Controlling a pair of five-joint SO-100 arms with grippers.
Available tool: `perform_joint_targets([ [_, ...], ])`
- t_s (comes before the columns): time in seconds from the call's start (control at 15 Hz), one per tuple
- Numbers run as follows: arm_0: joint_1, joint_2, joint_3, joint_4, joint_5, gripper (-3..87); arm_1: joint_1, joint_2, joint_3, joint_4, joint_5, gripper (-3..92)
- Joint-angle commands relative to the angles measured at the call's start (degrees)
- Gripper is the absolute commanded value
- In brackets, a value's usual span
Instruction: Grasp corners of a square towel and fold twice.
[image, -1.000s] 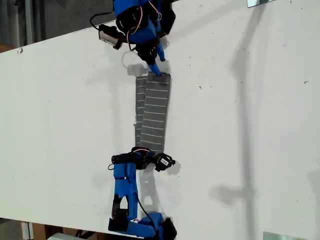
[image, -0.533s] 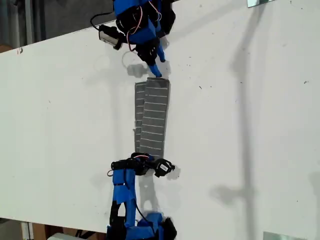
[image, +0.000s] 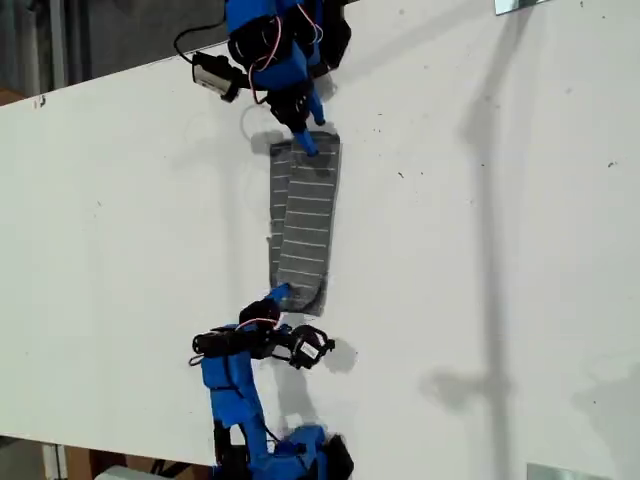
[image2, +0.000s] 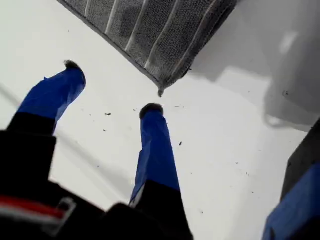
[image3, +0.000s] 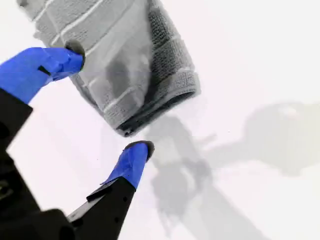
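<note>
White table (image: 500, 250) filled the scene, speckled with small dark marks and crossed by long soft shadows. On it lay the square towel (image: 305, 220), dark grey with thin white stripes, folded into a long narrow strip with a lower layer showing along the exterior view's left edge. One blue arm reached to each short end of it, though the views did not settle which arm was which.

My first gripper (image2: 112, 89) stood wide open and held nothing, and one of the corners (image2: 160, 91) lay just beyond one fingertip. My second gripper (image3: 107, 98) was also spread wide and empty, one finger (image3: 55, 62) over the cloth and the other over bare table beside the thick folded end.
</note>
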Motion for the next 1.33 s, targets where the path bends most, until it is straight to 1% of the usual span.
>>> perform_joint_targets([
  [0.0, -0.7, 15.6, 10.5, 0.0, -1.8, 32.4, 3.0, 0.0, -1.1, 1.3, -2.0, 28.2],
  [0.13, -1.6, 24.3, 21.9, -2.6, -2.6, 30.6, 5.6, -0.5, -0.2, 0.9, -4.4, 28.5],
  [0.27, -2.3, 31.5, 29.4, -4.0, -3.0, 29.4, 8.3, -1.9, 0.7, 0.1, -6.8, 28.0],
  [0.4, -2.7, 36.5, 33.5, -4.2, -3.3, 28.6, 10.4, -4.9, 1.3, -1.1, -8.0, 30.2],
  [0.6, -2.3, 39.2, 35.9, -4.5, -3.6, 27.8, 12.8, -10.5, 1.6, -0.9, -8.9, 30.1],
  [0.73, -2.1, 39.6, 36.0, -4.8, -3.6, 27.7, 17.2, -15.6, 1.8, -0.3, -12.0, 29.6],
  [0.8, -2.0, 39.9, 36.0, -4.8, -3.6, 27.6, 18.6, -23.1, 0.6, -2.0, -14.1, 29.8],
  [0.93, -2.0, 40.6, 36.4, -5.2, -3.7, 27.6, 19.9, -43.2, -6.2, -8.3, -18.5, 30.2],
  [1.0, -1.8, 40.9, 36.5, -5.3, -3.9, 27.6, 20.4, -51.3, -10.6, -9.6, -19.8, 30.3],
  [1.27, -1.7, 42.5, 37.2, -4.9, -4.1, 27.6, 19.2, -51.3, -13.6, -14.9, -21.2, 30.4],
])
